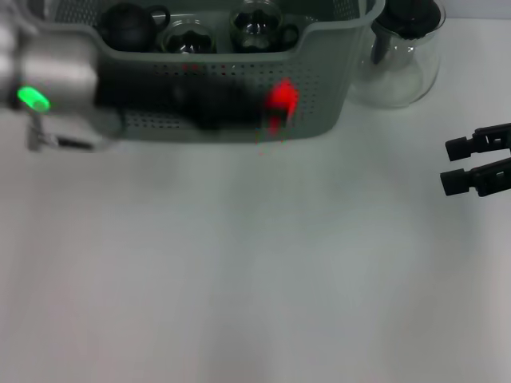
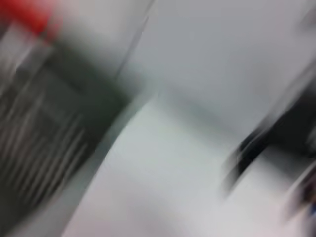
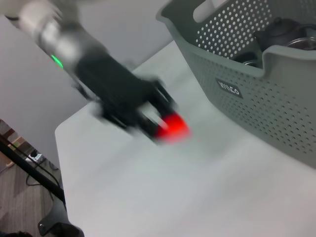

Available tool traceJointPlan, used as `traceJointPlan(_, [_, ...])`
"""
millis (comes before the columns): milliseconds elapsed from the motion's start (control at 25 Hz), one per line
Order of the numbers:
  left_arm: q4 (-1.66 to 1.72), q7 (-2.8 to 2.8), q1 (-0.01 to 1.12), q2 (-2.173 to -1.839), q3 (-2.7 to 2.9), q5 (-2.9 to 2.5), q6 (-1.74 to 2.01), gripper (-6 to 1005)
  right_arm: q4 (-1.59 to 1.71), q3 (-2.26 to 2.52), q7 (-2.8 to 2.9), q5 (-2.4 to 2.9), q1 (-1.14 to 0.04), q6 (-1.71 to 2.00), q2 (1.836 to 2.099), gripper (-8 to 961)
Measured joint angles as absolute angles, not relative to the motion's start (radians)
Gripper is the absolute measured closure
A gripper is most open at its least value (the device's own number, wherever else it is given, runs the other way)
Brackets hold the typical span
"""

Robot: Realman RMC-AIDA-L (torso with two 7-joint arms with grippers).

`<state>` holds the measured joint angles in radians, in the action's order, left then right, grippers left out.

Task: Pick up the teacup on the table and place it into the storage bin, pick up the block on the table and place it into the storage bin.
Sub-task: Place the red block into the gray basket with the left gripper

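Head view showed the left gripper (image 1: 275,104) reaching across the upper left of the frame in front of the storage bin (image 1: 335,72), its jaws clamped on a red block (image 1: 281,97) that was held in the air clear of the bin's perforated front wall, below the rim. The arm was smeared by motion, a green light glowing on its wrist. Inside the grey-green bin, along the top edge of the frame, lay a dark teapot (image 1: 126,25) and glass teacups (image 1: 187,38). A clear glass teapot with a black lid (image 1: 407,48) stood on the white counter (image 1: 255,279) just beside the bin at the upper right. The right gripper (image 1: 479,163) hung at the right edge, mid-height, well apart from the bin, its jaws apart and holding nothing. In the right wrist view the block (image 3: 172,126) appeared above the counter near the bin's labelled wall (image 3: 228,89). The left wrist view was too blurred to read beyond a red patch in its upper left corner.
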<state>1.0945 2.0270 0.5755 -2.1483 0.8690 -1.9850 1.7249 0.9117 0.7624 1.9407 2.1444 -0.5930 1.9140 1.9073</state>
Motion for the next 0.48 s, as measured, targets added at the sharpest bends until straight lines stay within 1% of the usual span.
traceJointPlan(80, [1.073,2.029,0.613,-2.120,0.761,-1.828,1.843,720,0.911,0.760,1.940,2.144,-0.590,1.914,1.906,25])
traceJointPlan(200, [1.061,2.055,0.662,-2.079,0.693,-1.719,1.882,720,0.911,0.753,1.941,2.145,-0.588,1.914,1.905,25])
traceJointPlan(360, [1.066,2.111,0.733,-2.030,0.685,-1.815,1.687,719,0.913,0.751,1.948,2.144,-0.588,1.916,1.905,25])
traceJointPlan(480, [1.033,2.180,0.792,-2.009,0.722,-2.023,1.478,719,0.913,0.751,1.950,2.145,-0.588,1.916,1.906,25])
